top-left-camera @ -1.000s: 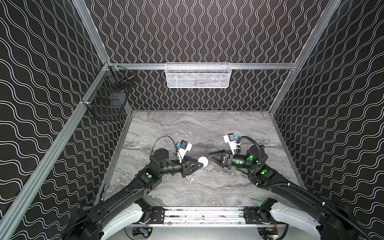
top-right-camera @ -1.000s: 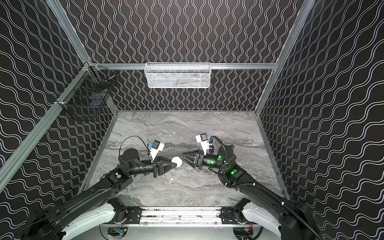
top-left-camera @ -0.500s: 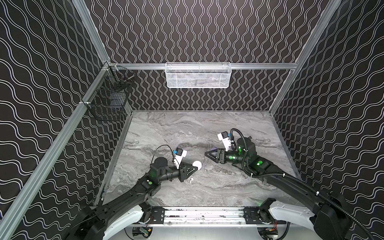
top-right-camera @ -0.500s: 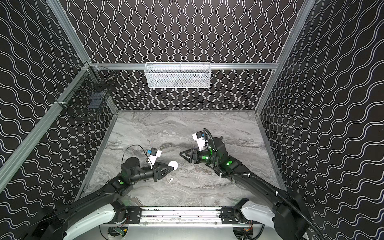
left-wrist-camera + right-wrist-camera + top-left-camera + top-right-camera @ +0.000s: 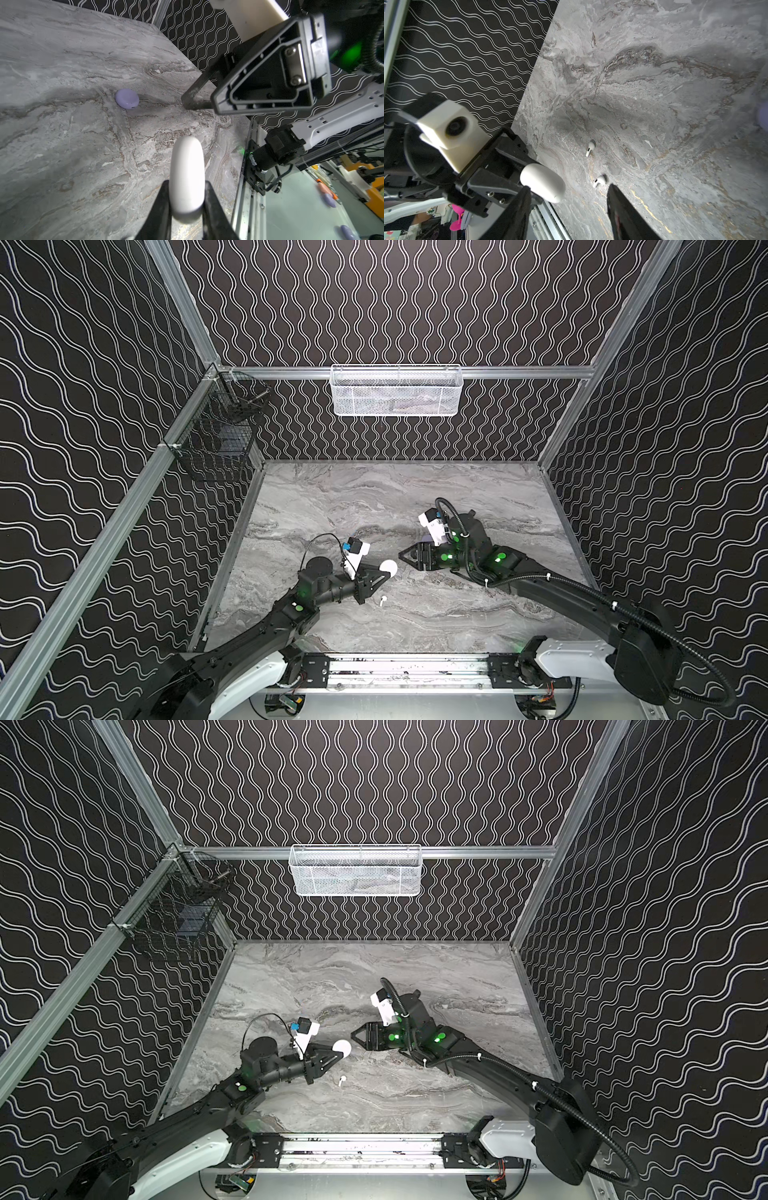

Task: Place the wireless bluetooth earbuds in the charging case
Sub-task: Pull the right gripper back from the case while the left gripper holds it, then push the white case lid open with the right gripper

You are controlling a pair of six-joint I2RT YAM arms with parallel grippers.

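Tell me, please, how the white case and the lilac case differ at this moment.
Colour: the white case is white, the lilac case pale purple. State: the white case is clamped edge-on in the left gripper; the lilac case lies flat on the table, with no gripper on it. Both are closed, smooth, rounded pebble shapes.

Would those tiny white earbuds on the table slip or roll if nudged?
Likely. The white earbuds look glossy and rounded, so jaws may squirt them out. Tiny beside the open right gripper, they seem light; a nudge would probably skid them across the marble table.
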